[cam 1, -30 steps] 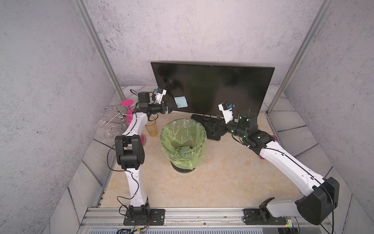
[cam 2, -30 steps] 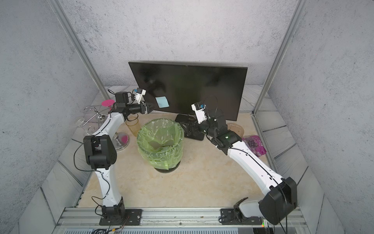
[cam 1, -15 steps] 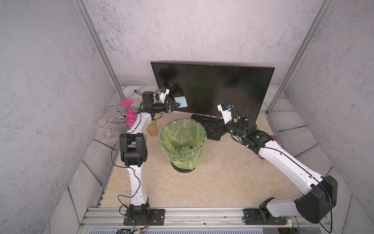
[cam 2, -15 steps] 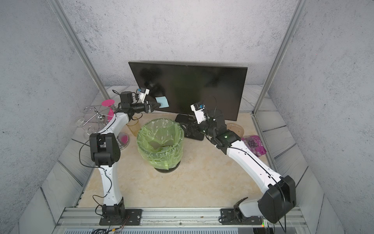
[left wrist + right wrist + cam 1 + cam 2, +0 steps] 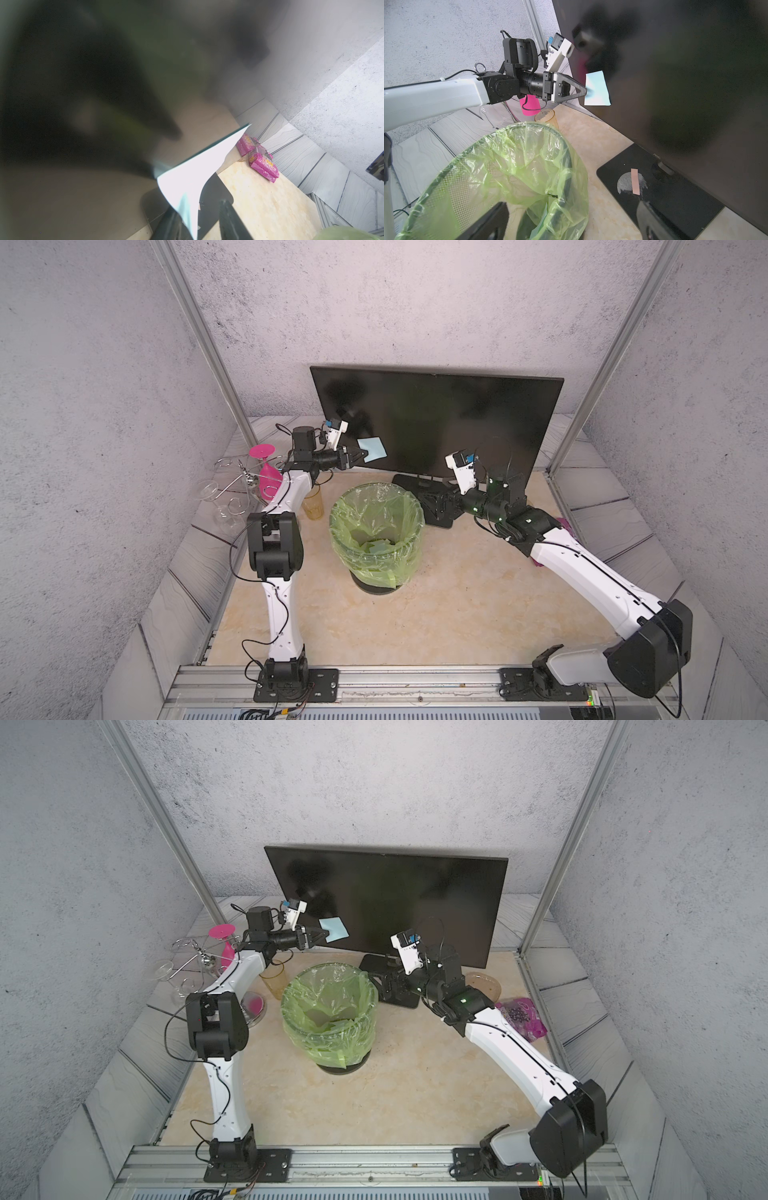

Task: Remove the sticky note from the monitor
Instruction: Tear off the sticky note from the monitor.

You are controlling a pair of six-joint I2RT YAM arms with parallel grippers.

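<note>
Sticky note: the pale blue sticky note (image 5: 372, 448) (image 5: 336, 928) (image 5: 598, 89) is sitting tilted against the monitor (image 5: 457, 418) (image 5: 407, 898) (image 5: 675, 83), low on the screen near its edge on the robot's left.
Note's edge: in the left wrist view the sticky note (image 5: 187, 176) is curling off the glass along one side; whether it is clinging elsewhere cannot be told.
Left hand: the left hand (image 5: 365, 454) (image 5: 326, 935) (image 5: 585, 91) (image 5: 199, 209) is reaching level at the screen, its fingers standing partly apart with the note's near edge running between them. One finger is touching the paper and a gap is showing beside the other, so no firm pinch is showing.
Right hand: the right hand (image 5: 434, 504) (image 5: 386, 986) (image 5: 572, 205) is hanging spread wide and carrying nothing, low between the bin and the monitor's base (image 5: 675, 197).
Bin: the mesh bin (image 5: 378, 568) (image 5: 328, 1040) (image 5: 467, 166), lined with a green bag, is standing on the bench (image 5: 457, 614) in front of the monitor, with pale paper slips (image 5: 374, 547) lying inside.
Amber cup: the amber cup (image 5: 312, 506) (image 5: 276, 979) (image 5: 546, 118) is standing just beside the bin, under the left arm.
Pink packet: the pink packet (image 5: 521, 1017) (image 5: 261, 164) is lying on the bench beside the right arm.
</note>
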